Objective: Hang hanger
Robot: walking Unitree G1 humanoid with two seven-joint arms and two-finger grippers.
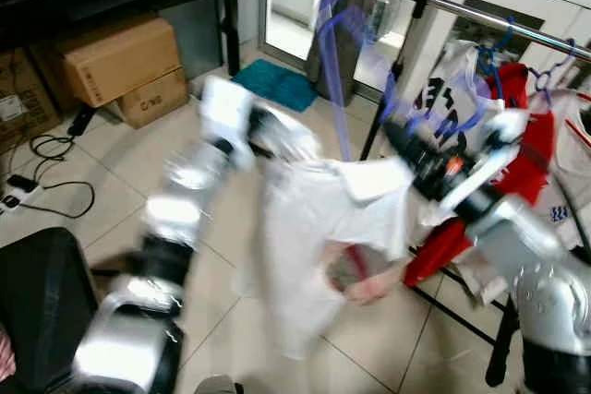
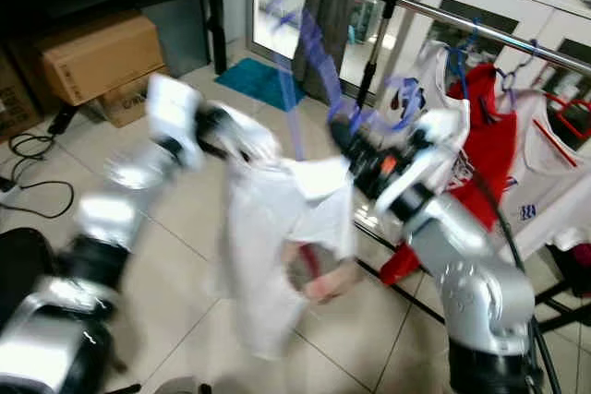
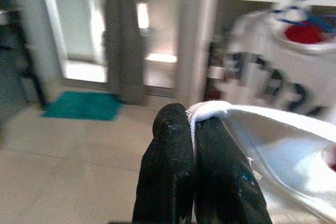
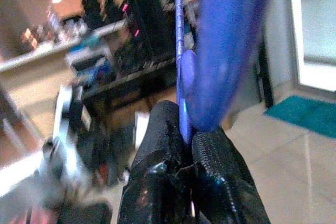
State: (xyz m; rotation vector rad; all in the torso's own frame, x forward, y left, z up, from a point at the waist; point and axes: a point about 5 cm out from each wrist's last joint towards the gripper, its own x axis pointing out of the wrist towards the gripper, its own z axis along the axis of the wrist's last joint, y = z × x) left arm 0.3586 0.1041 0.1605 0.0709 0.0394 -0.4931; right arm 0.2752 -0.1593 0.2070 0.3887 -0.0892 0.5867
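A white shirt (image 1: 314, 237) hangs between my two arms, near a blue plastic hanger (image 1: 334, 62) tipped on its side; both are blurred by motion. My left gripper (image 3: 191, 129) is shut on the shirt's white edge (image 3: 210, 109) at its left shoulder. My right gripper (image 4: 186, 129) is shut on the blue hanger (image 4: 220, 45), and it sits at the shirt's right shoulder (image 1: 406, 149). The metal clothes rail (image 1: 499, 23) runs just behind and above the right arm.
Red and white garments (image 1: 531, 126) hang on the rail on blue hangers. The rack's black legs (image 1: 503, 343) cross the tiled floor at right. Cardboard boxes (image 1: 120, 57), cables and a teal mat (image 1: 277, 82) lie at the back left. A dark chair (image 1: 42, 302) stands near left.
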